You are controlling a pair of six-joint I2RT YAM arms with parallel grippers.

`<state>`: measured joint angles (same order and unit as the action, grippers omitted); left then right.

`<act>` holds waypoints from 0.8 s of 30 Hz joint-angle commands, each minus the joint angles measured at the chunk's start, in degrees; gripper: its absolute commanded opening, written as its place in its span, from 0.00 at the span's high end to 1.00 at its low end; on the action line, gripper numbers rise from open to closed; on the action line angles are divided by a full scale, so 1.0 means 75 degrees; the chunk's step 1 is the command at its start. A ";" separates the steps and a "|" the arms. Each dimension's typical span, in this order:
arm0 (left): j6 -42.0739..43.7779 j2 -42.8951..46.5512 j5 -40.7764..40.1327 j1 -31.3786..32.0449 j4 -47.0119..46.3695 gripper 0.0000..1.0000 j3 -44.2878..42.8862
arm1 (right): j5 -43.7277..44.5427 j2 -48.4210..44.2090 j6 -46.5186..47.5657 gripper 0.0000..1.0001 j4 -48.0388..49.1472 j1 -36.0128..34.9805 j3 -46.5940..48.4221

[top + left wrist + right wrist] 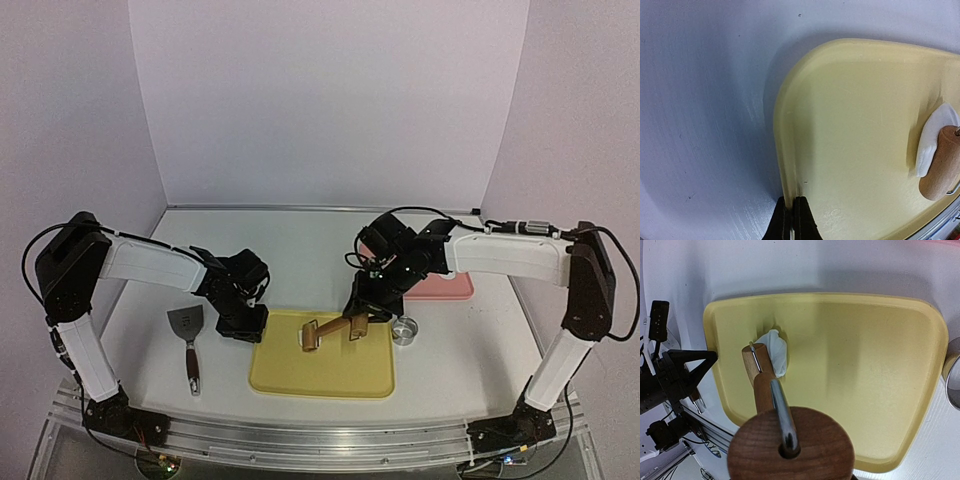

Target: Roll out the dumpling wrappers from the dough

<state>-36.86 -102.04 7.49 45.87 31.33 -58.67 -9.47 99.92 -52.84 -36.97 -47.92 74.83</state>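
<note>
- Lying in the left half of your yellow tray (785,125), the white dough (776,352) is squashed under one end of the wooden roller (760,371).
- Your right gripper (360,318) holds the roller by its handle.
- Your left gripper (792,220) is pinched tight on the tray's rim.
- A spatula (187,335) lies left of the tray.
- A metal ring (404,330) sits just right of it.

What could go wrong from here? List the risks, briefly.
1. The dough lies near the yellow tray's rim, partly under the roller; rolling may crowd it against the rim.
2. The left gripper only pinches that rim with its tips, so the tray may slide.
3. Dough may stick to the roller in the right gripper.
</note>
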 commanded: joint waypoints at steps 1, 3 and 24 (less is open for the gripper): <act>0.0227 -0.0252 -0.0588 -0.0010 0.0803 1.00 0.0276 | 0.2154 0.0301 -0.0174 1.00 -0.2181 0.0362 -0.0559; 0.0228 -0.0247 -0.0588 -0.0010 0.0809 1.00 0.0280 | 0.2174 0.0286 -0.0185 1.00 -0.2184 0.0364 -0.0592; 0.0171 -0.0176 -0.0600 -0.0010 0.0784 1.00 0.0362 | 0.2375 0.0063 -0.0176 1.00 -0.2324 0.0448 -0.0895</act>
<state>-36.88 -102.04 7.46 45.89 31.29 -58.63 -8.75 97.82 -53.25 -36.82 -47.07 72.47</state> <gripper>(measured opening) 0.008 0.326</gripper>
